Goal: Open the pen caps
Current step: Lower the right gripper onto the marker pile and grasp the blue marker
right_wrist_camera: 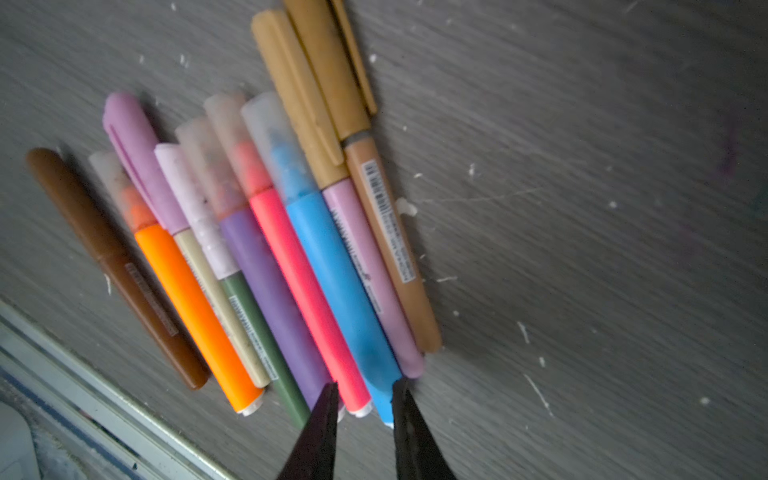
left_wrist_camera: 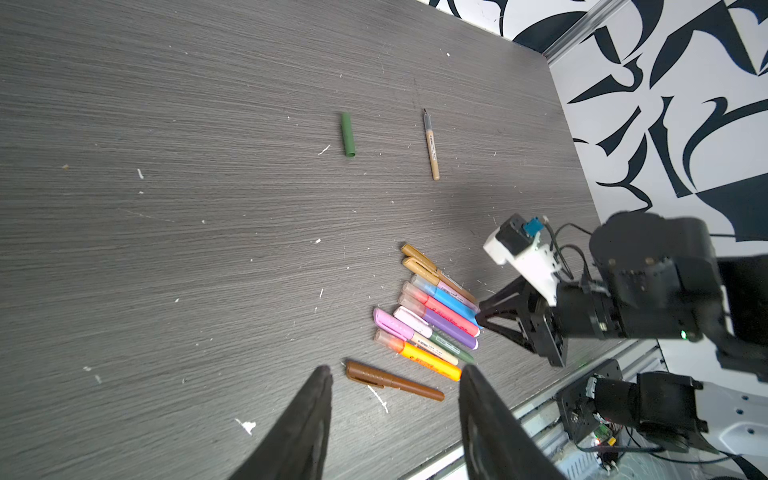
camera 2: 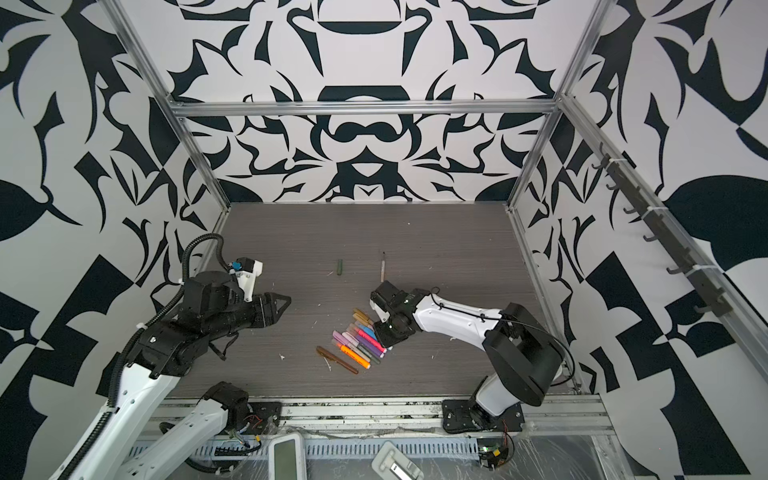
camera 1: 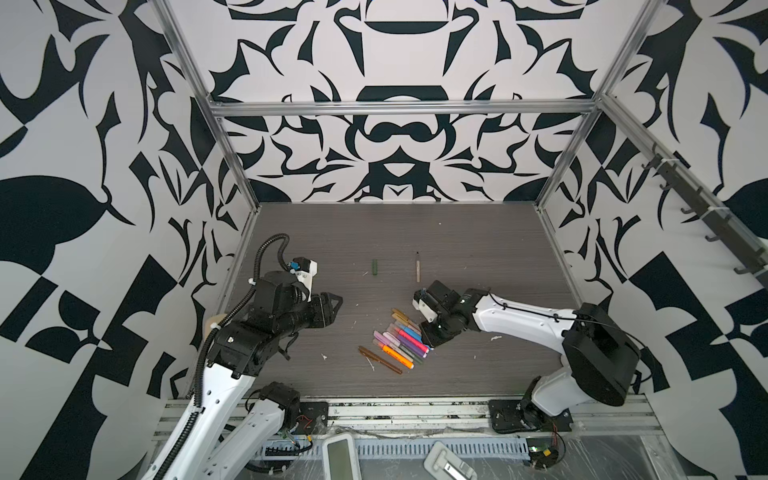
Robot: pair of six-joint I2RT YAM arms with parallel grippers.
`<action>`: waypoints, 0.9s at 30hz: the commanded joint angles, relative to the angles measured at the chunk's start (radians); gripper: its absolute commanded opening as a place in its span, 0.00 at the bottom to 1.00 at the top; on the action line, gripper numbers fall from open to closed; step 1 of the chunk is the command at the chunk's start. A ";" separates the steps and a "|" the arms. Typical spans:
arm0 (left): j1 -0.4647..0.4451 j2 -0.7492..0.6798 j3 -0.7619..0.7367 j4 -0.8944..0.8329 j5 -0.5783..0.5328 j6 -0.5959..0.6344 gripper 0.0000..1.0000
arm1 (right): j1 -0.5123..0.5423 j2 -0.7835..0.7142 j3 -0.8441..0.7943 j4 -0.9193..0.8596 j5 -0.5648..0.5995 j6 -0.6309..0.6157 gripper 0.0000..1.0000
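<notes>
Several capped pens (camera 1: 401, 338) lie side by side at the front middle of the table, with translucent, pink and gold pen caps (right_wrist_camera: 237, 137) on them. My right gripper (camera 1: 430, 343) (right_wrist_camera: 365, 384) hangs low over their uncapped ends, its jaws a little apart, with the pink pen (right_wrist_camera: 307, 291) between the tips and the blue pen (right_wrist_camera: 340, 282) under one. A brown capped pen (left_wrist_camera: 395, 380) lies apart at the front. A loose green cap (camera 1: 375, 267) and an uncapped tan pen (camera 1: 418, 268) lie farther back. My left gripper (camera 1: 332, 305) (left_wrist_camera: 395, 369) hovers open and empty at the left.
White scraps are scattered over the grey wood-grain table (camera 1: 478, 249). A metal rail (camera 1: 415, 409) with both arm bases runs along the front edge, and two white devices (camera 1: 340, 457) lie below it. Aluminium frame posts (camera 1: 239, 166) and patterned walls close in the sides and back.
</notes>
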 commanded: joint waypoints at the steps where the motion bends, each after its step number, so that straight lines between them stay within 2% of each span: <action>1: 0.003 0.000 -0.021 0.057 0.007 -0.028 0.52 | 0.019 -0.033 -0.013 -0.025 0.030 0.025 0.26; 11: 0.003 -0.015 -0.127 0.203 0.052 -0.150 0.51 | 0.025 0.020 -0.030 -0.034 0.108 0.017 0.25; 27: 0.004 -0.001 -0.157 0.237 0.085 -0.199 0.51 | 0.030 0.079 -0.029 -0.002 0.073 -0.019 0.21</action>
